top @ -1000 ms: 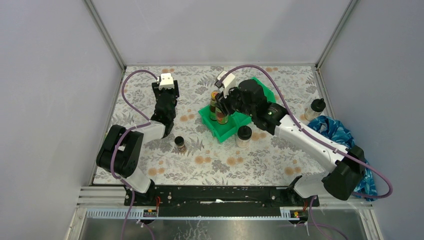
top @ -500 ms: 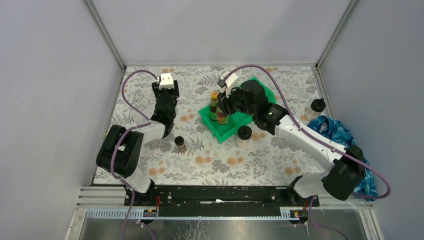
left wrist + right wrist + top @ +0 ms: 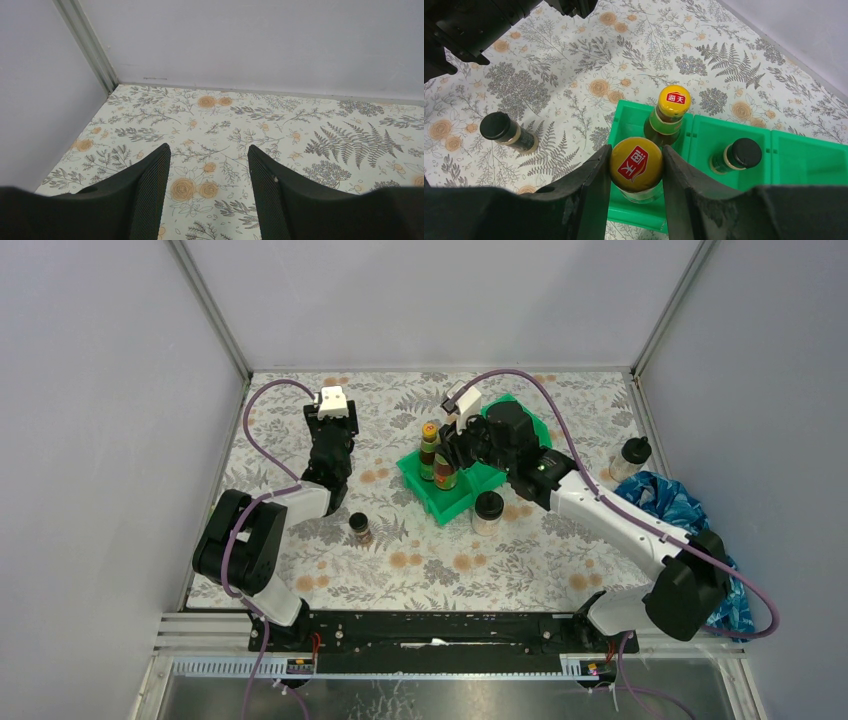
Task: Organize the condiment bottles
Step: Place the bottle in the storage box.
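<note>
Bottle (image 3: 636, 166) with yellow cap clamped between jaws of right gripper (image 3: 636, 159), over bin (image 3: 791, 161)

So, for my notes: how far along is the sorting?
Done: one yellow-capped bottle and a black-capped jar stand in the green bin. In hand: the right end effector grips the second yellow-capped bottle. Remaining: a dark jar and two clear jars on the table.

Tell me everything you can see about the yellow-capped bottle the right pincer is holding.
The held bottle is brownish glass by its look, with a round yellow cap bearing a red logo. It hangs upright over the green bin's end compartment, beside its twin. The right pincer clamps its cap from both sides.
</note>
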You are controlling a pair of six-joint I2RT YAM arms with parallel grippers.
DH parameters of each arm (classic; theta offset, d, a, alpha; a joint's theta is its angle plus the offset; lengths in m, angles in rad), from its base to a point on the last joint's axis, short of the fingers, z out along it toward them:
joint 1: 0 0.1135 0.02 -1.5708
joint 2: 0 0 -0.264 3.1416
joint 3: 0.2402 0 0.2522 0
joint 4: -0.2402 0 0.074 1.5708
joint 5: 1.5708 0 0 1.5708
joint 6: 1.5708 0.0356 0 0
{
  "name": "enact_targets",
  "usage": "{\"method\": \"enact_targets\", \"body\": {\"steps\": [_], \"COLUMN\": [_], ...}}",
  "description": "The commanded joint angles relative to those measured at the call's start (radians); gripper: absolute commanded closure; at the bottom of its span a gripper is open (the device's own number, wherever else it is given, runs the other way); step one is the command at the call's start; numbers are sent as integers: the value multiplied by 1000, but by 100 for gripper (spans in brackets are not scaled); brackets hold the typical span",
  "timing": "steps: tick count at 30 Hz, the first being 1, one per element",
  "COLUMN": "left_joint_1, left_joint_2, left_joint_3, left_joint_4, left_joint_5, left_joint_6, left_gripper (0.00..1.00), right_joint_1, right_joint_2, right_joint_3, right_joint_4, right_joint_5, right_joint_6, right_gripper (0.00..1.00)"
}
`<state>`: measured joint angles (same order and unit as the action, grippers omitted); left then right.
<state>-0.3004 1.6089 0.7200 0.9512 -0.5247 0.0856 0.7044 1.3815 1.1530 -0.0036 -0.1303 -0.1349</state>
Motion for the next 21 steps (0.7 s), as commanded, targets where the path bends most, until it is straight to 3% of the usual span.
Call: {"method": "enact_targets", "body": {"steps": [1,21], "left_joint_1": [-3,-3], "left_joint_2": [12,22], "left_joint_3": [-6,-7], "left_joint_4": [92,98], "left_joint_5": [-29,-28], "left_joint_6": [5,2], "left_gripper": [36,36], "right_joint_1": [-15,-49], "right_joint_2": [-17,20], "right_joint_3": [11,-43], "right_joint_4": [180,247], "right_joint_5": [-39,-78], "right_joint_6": [15,45], "right_gripper": [100,100]}}
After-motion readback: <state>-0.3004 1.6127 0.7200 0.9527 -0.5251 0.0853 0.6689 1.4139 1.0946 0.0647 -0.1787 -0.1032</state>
